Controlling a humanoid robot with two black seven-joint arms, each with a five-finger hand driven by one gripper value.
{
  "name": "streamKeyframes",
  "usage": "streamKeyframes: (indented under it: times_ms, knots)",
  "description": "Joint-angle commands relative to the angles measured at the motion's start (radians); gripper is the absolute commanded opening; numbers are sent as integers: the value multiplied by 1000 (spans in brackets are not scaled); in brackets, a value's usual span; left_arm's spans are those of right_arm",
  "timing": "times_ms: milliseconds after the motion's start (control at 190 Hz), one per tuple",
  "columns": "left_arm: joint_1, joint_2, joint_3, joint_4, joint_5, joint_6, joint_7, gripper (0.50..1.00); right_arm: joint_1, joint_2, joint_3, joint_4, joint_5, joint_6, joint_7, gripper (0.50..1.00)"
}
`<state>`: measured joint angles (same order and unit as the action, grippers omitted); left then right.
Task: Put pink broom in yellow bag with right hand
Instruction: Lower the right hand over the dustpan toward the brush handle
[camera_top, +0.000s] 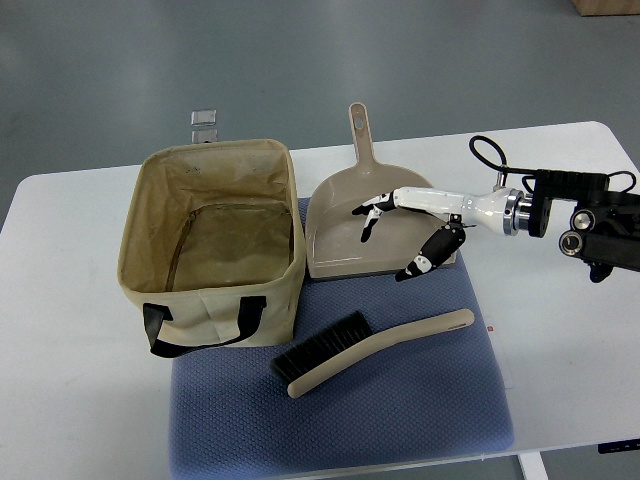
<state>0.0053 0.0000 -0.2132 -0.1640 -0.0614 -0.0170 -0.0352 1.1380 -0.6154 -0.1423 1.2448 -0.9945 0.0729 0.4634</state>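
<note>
1. Over the dustpan (375, 225), right hand (410, 235) spread wide and holding nothing: fingers (372, 213) relaxed and apart, thumb hanging toward the pan's near rim.
2. Below the hand and nearer the robot: pink broom (375, 350), flat on the blue mat (340, 420), black bristles toward the bag, handle end running out under the wrist side. Well apart from the fingers, untouched.
3. Left of the hand, just beside the dustpan: yellow bag (215, 300), upright, mouth open, nothing visible inside, black strap hanging down its near wall.
4. Left hand nowhere in view.
5. Progress, as a judgement: barely begun. No grasp on the broom yet, nothing lifted, nothing in the bag.
6. Left to do: bring the hand back and down from the dustpan to the broom's handle, close around it, lift, carry leftward over the bag's mouth, release inside.
7. Likely snag: long broom against a squarish bag, so probably in at a tilt, bristles or handle first.
</note>
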Motion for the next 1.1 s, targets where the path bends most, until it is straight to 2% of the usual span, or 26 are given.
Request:
streamKeyframes:
  times_ms: [0, 185, 412, 633, 945, 1092]
  knots:
    - [-1, 0, 0, 0, 0, 0, 0, 1000, 0, -17, -17, 48, -93, 31, 1, 930]
    - [-1, 0, 0, 0, 0, 0, 0, 1000, -1, -21, -40, 74, -142, 30, 0, 930]
    - [-1, 0, 0, 0, 0, 0, 0, 1000, -43, -10, -39, 67, -242, -42, -31, 928]
    - [-1, 0, 0, 0, 0, 0, 1, 1000, -60, -27, -39, 64, -320, -79, -40, 928]
    - [-1, 0, 0, 0, 0, 0, 0, 1000, -89, -12, -39, 61, -372, -94, -42, 928]
    - [-1, 0, 0, 0, 0, 0, 0, 1000, -100, -3, -39, 50, -388, -122, -75, 928]
